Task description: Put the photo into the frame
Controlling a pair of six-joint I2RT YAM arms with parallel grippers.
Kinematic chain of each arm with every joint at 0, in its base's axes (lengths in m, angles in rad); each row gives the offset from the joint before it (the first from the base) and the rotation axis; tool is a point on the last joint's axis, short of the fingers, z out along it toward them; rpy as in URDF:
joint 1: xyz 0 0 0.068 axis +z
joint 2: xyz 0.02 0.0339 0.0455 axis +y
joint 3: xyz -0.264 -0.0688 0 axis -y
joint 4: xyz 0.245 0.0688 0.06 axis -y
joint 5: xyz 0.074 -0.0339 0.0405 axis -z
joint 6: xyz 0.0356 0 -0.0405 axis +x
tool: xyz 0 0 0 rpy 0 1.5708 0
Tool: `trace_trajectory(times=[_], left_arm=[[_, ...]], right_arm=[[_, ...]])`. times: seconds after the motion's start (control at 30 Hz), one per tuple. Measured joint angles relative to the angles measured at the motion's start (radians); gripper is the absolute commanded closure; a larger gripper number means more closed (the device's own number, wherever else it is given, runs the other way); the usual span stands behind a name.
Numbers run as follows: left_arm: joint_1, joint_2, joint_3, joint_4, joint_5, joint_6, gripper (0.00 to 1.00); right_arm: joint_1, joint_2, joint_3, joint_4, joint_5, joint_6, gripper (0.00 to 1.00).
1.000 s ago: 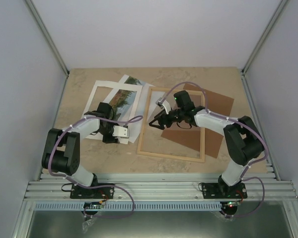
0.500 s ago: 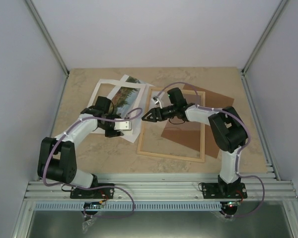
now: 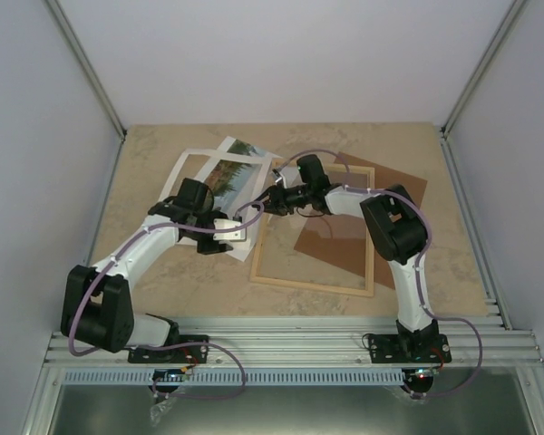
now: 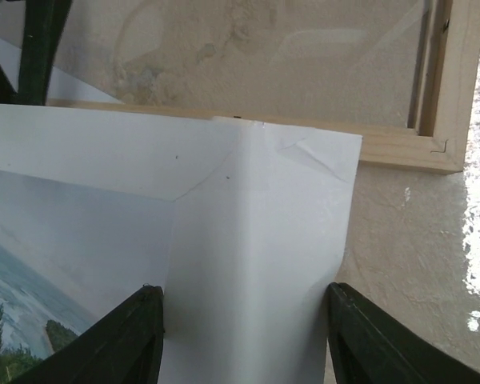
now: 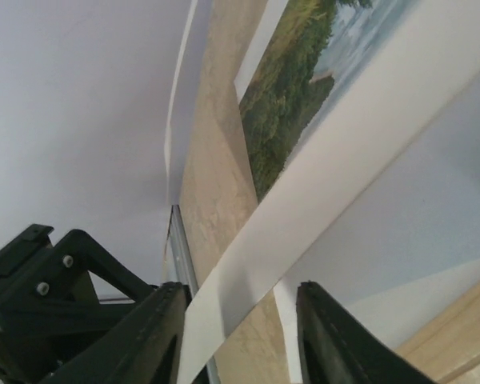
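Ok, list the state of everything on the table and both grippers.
left gripper: holding the white mat.
right gripper: open around the white mat edge.
frame: flat, empty.
photo: under the white mat, outside the frame.
white mat: held above the photo.
brown board: flat, partly under the frame.

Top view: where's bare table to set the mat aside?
Bare: the table strip nearer than the frame, and the corner right of the backing panel. Crowded: left hand and right hand over the mat and photo by the frame's left slat.
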Motion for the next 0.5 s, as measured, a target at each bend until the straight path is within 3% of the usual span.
trace_trajectory(times=[0.07,0.27,0.33,0.43,0.5], left_arm=[[-0.005,-0.006,-0.006,0.001,-0.001,-0.012,0.41],[-0.015,-0.035,-0.047,0.017,-0.006,-0.024,0.41],[-0.020,-0.044,-0.059,0.021,-0.007,-0.026,0.42],[-0.022,-0.053,-0.064,0.025,-0.007,-0.031,0.43],[-0.022,-0.060,-0.066,0.032,-0.007,-0.033,0.44]], right_arm=[[-0.003,0.000,0.002,0.002,0.003,0.027,0.78],[-0.013,-0.002,0.001,0.032,0.008,0.098,0.96],[-0.014,-0.006,-0.009,0.046,0.008,0.119,0.96],[-0.015,-0.016,-0.023,0.056,0.011,0.135,0.83],[-0.015,-0.023,-0.038,0.066,0.014,0.149,0.94]])
